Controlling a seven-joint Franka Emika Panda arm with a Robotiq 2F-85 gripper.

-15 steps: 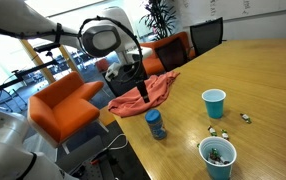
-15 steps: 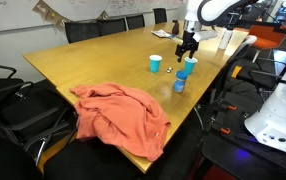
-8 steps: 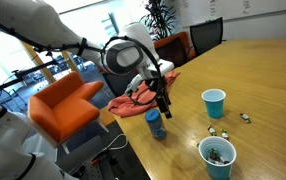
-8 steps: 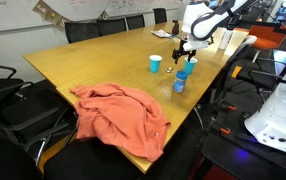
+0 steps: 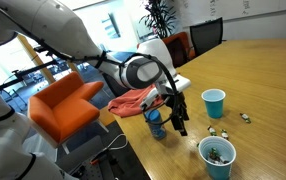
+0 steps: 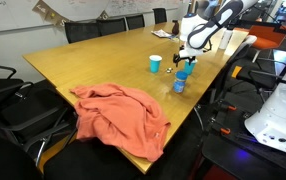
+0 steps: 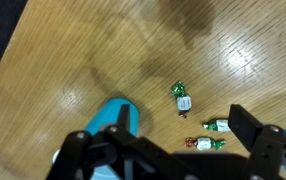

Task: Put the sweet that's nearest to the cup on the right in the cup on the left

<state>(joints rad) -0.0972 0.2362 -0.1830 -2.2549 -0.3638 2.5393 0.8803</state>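
Note:
Two blue cups stand on the wooden table in both exterior views: an empty-looking one and one holding sweets. Wrapped sweets lie between them, with another further off. The wrist view shows three sweets: a green-and-white one, a second and a red-tipped one, beside a blue cup. My gripper is open and empty. It hovers above the sweets without touching them.
A blue bottle stands close to my gripper near the table edge. An orange cloth lies on the table corner. Orange armchairs and office chairs surround the table.
My arm has moved a short way to over the sweets between the cups, and has come lower. The gripper stays open.

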